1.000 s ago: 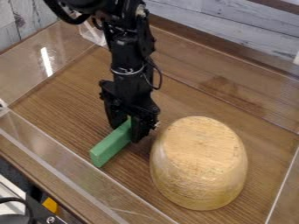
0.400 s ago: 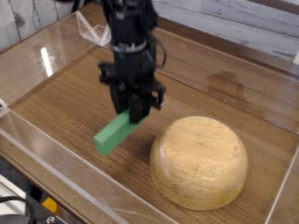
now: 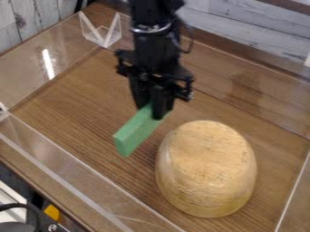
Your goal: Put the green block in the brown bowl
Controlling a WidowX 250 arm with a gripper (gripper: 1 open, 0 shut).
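In the camera view, the tool is clenched on the green block, gripping its upper end and holding it tilted above the wooden table. The block hangs just beside the brown bowl, whose rounded, dome-like side faces up.

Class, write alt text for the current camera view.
A black robot gripper holds a green block above a wooden table, left of and beside a large, rounded light-tan bowl.
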